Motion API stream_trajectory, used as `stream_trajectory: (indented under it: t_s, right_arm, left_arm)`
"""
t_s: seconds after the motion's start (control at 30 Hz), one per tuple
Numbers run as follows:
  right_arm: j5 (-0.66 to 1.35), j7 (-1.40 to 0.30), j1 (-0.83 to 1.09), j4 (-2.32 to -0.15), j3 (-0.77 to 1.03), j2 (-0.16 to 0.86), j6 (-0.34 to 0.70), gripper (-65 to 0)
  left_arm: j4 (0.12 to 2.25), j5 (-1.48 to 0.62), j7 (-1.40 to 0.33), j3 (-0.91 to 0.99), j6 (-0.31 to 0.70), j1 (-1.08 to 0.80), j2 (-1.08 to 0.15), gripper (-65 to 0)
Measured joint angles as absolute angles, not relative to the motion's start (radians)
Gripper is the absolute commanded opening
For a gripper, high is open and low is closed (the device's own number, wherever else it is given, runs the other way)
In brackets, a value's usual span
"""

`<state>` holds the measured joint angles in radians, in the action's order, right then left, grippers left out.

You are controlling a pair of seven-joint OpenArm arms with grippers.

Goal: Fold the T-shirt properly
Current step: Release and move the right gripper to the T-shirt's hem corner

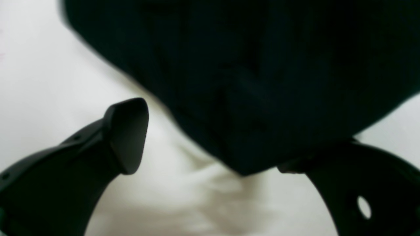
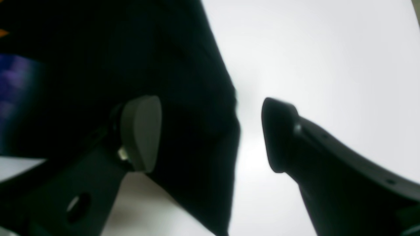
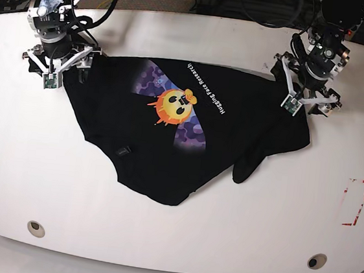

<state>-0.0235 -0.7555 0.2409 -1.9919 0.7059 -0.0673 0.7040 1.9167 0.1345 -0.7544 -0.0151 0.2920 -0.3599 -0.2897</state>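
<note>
Roughly, from the cloth outward:
shirt: black, lying rumpled and partly spread on the desk, print side up; orange face over purple shapes near the middle, a line of white text beside it.
shirt edges: one corner reaches the left tool, the opposite corner reaches the right tool; a sleeve trails toward the desk's front edge.
left tool: jaws apart, straddling a black corner of the shirt; cloth lies against one finger, the other finger stands clear of it.
right tool: jaws apart, a fold of the shirt lying on the desk below them, not pinched.
desk: white, with a red mark on it, well apart from the shirt.
</note>
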Motion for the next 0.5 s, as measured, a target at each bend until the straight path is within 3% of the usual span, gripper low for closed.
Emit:
stream_trajectory:
  t_s: [0.2,0.5]
  right_arm:
    - [-0.031,-0.776,0.126,-1.932,0.631,-0.019,0.685,-19.0]
    - [-0.018,-0.849,-0.140,-1.643,0.484,0.090,0.698,-19.0]
  left_arm:
    - [1.928,0.131,-0.756,-0.006,0.294,-0.332,-0.253,-12.4]
    - [1.985,0.138,-0.756,-0.001,0.289,-0.313,-0.207,-12.4]
